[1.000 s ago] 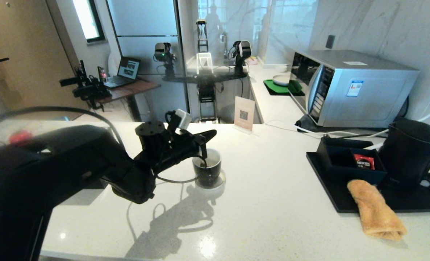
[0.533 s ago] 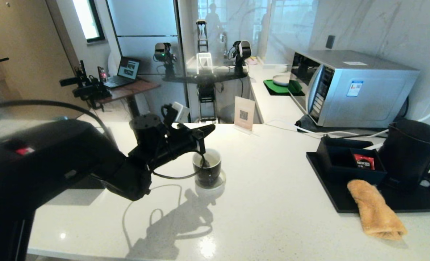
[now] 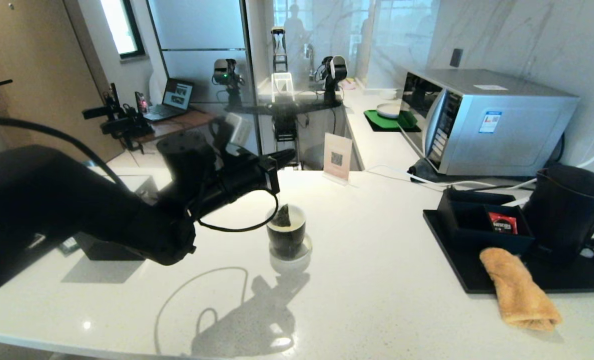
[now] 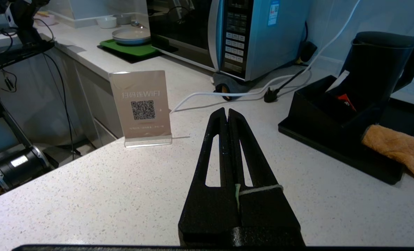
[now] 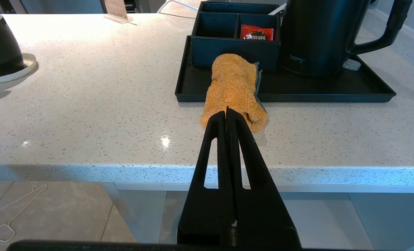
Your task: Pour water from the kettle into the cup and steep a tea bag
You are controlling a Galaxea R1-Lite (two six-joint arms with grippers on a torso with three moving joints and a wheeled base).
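Observation:
The black cup (image 3: 286, 236) with its white inside stands on a white coaster (image 3: 292, 252) mid-counter. The grey-green tea bag (image 3: 282, 216) hangs at the cup's mouth, mostly above the rim. Its white string (image 4: 261, 190) crosses one finger of my left gripper (image 3: 290, 154), which is shut on a green tag (image 4: 237, 192) and held above and behind the cup. The matte black kettle (image 3: 567, 210) stands on the black tray (image 3: 457, 270) at the right. My right gripper (image 5: 227, 111) is shut and empty, low in front of the counter edge. I cannot make out water in the cup.
A rolled orange cloth (image 3: 519, 292) lies over the tray's front edge. A black divided box (image 3: 477, 220) holds a red packet (image 3: 502, 223). A microwave (image 3: 482, 120) stands at the back right, a WiFi sign (image 3: 338, 156) behind the cup, a black box (image 3: 106, 250) at the left.
My left gripper has risen and drawn back towards the left. The tea bag has come up from inside the cup to its rim.

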